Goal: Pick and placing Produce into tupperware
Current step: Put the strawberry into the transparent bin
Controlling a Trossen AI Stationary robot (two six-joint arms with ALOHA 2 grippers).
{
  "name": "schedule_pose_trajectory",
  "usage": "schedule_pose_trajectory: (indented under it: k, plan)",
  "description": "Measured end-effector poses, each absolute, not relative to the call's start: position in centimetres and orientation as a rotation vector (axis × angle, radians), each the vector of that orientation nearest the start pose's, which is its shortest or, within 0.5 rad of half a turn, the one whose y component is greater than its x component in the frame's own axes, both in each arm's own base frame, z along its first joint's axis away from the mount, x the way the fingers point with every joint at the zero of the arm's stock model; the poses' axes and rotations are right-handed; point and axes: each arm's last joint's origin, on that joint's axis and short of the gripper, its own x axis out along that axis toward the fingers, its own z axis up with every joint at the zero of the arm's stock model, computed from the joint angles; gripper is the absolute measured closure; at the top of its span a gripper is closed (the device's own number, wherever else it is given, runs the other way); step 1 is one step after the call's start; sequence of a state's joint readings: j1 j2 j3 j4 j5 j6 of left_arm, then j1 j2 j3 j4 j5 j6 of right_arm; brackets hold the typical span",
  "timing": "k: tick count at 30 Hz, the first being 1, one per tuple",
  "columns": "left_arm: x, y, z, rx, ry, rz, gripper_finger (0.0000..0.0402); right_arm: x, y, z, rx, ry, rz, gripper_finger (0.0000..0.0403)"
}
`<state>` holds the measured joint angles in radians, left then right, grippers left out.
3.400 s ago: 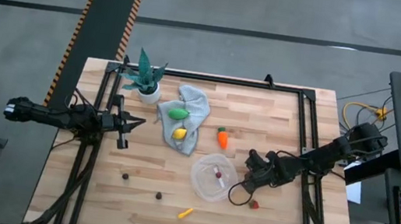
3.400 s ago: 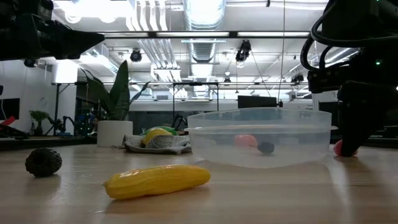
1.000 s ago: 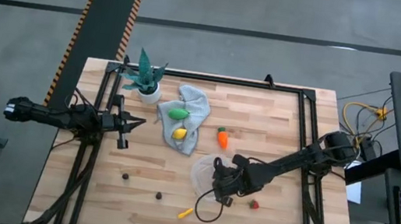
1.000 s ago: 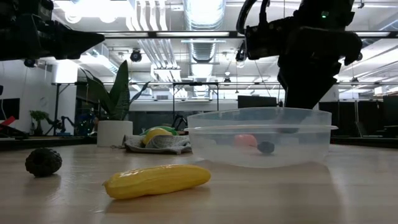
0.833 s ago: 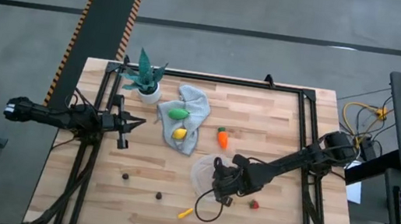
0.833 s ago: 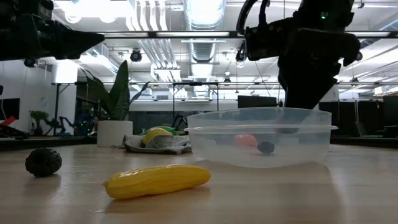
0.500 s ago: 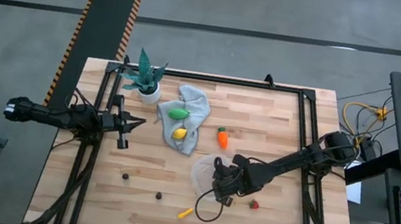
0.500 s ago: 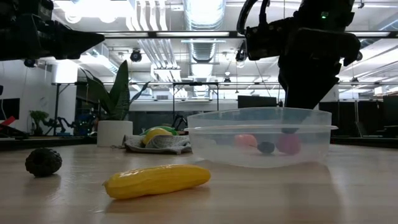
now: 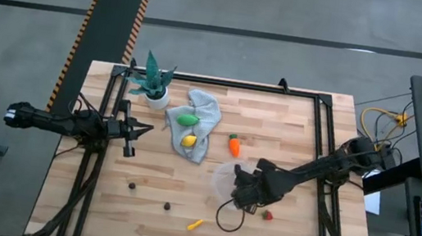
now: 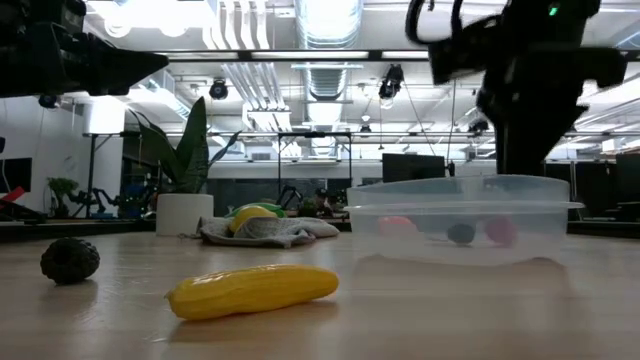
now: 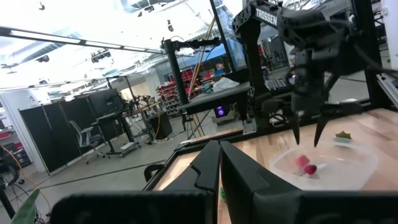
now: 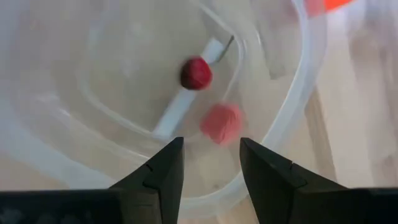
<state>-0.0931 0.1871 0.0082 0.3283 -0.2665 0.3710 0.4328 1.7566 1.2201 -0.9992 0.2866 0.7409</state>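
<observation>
The clear tupperware [image 9: 221, 181] stands right of the table's middle and holds a dark red berry [image 12: 196, 73] and a pink-red piece [image 12: 221, 123]. My right gripper [image 12: 211, 165] hangs open over it, pointing steeply down, fingers above its rim [image 11: 306, 140]. Around it on the wood lie an orange carrot [image 9: 234, 144], a red berry [image 9: 268, 215], a yellow sliver [image 9: 194, 224] and two dark berries [image 9: 132, 184] [image 9: 167, 206]. A green piece [image 9: 187, 119] and a lemon [image 9: 189, 140] lie on a grey cloth [image 9: 205, 109]. My left gripper [image 9: 139, 130] waits shut at the left edge. My right gripper stands open over the tupperware's wall [image 12: 298, 93], coming from above. Whether a finger touches the rim, I cannot tell.
A potted plant [image 9: 152, 82] stands at the far left, beside the cloth. A black frame [image 9: 319, 141] runs along the table's sides. Bare wood lies along the near edge, around the sliver and the dark berries.
A pink-red piece has appeared inside the tupperware next to the dark berry. My right gripper has then risen a little and gone toward the table's right edge. The tupperware has slid the same way along the table.
</observation>
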Motion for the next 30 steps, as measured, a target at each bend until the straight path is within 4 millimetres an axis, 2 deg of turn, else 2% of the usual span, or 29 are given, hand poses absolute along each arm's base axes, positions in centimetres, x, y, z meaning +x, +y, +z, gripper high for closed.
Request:
schedule_pose_trajectory:
  k: [6, 13, 18, 23, 30]
  plan:
    - [10.7, -0.2, 18.2, 0.342, -0.115, 0.198, 0.0402, 27.7, 12.8, 22.9, 0.043, 1.16, -0.43, 0.0255]
    - [10.7, -0.2, 18.2, 0.342, -0.114, 0.199, 0.0402, 25.0, 13.4, 26.7, 0.11, 1.047, -0.357, 0.0255]
    - [10.7, -0.2, 18.2, 0.342, -0.112, 0.198, 0.0402, 22.6, 15.4, 28.3, 0.145, 0.997, -0.267, 0.0257]
    - [10.8, -0.2, 18.2, 0.334, -0.109, 0.197, 0.0402, 20.6, 18.3, 27.7, 0.183, 0.993, -0.236, 0.0269]
    - [10.8, -0.2, 18.2, 0.32, -0.109, 0.195, 0.0402, 19.9, 21.8, 23.7, 0.085, 1.022, -0.288, 0.0275]
